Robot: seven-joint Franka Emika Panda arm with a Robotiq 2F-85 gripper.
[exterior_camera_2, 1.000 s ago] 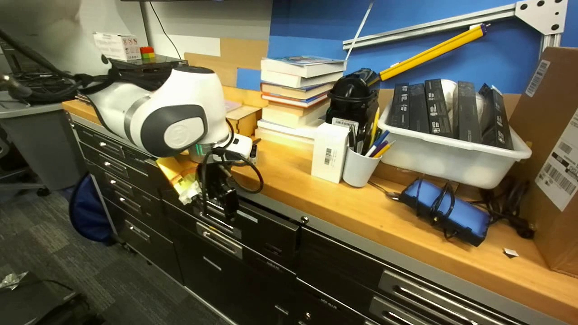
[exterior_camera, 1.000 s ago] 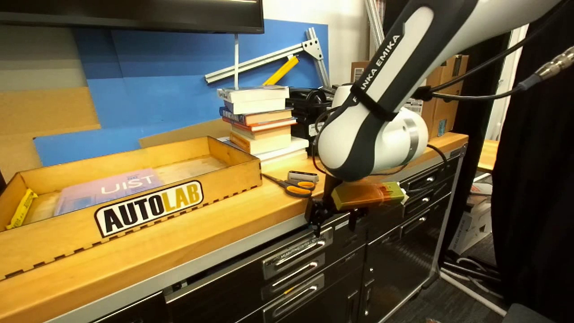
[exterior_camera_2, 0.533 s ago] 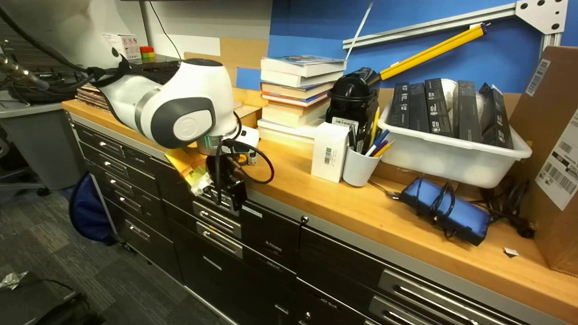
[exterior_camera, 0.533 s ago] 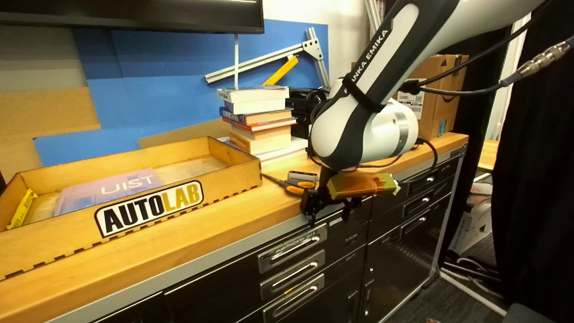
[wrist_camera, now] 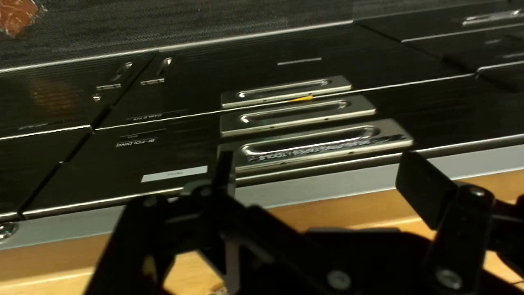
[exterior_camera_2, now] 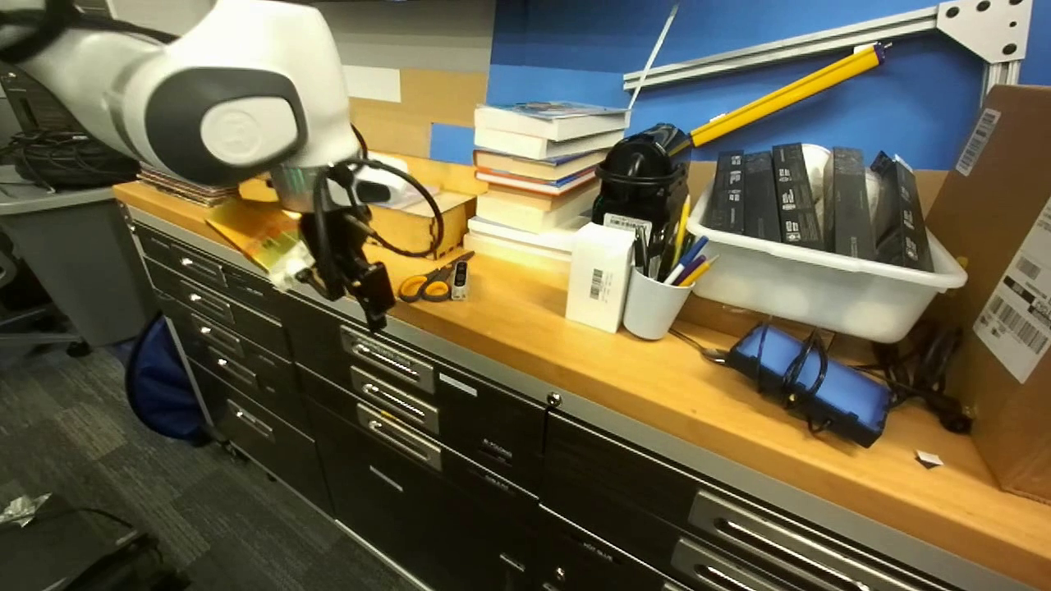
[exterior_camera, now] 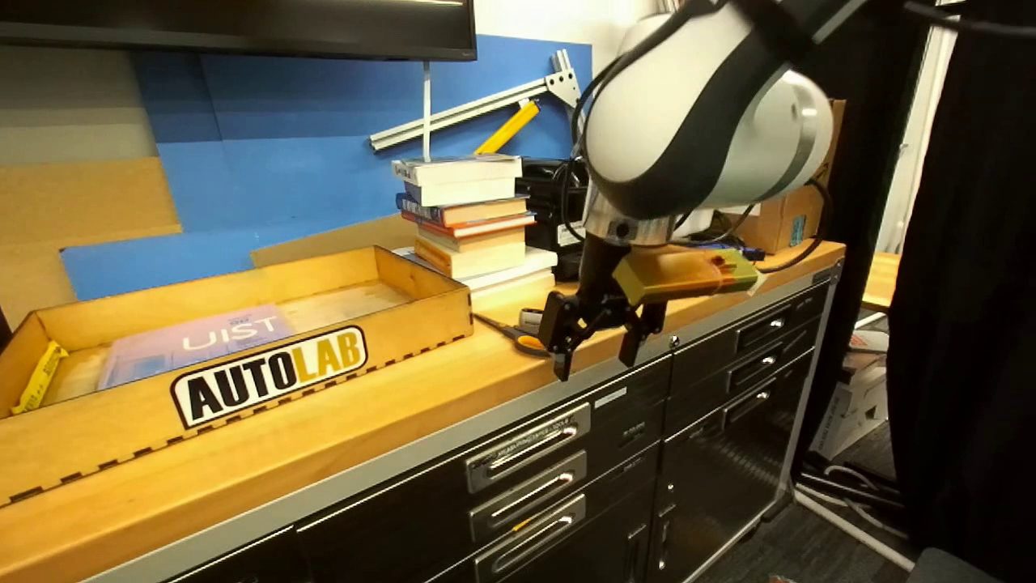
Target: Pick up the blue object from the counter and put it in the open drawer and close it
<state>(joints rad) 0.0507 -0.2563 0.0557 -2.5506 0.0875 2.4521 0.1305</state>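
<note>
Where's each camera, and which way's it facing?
An exterior view: in front, near the AUTOLAB box, looking along the counter; arm and gripper show.
An exterior view: in front, near the white tub, looking along the counter; arm and gripper show.
Wrist view: on the arm, looking past the fingers at drawers.
Both exterior views share the books.

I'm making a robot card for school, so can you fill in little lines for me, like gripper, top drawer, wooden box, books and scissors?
Gripper: open, holding nothing
Top drawer: shut
Small blue block: not seen in any view
Wooden box: on the counter, marked AUTOLAB
Books: stacked on the counter
Scissors: orange-handled, on the counter
</note>
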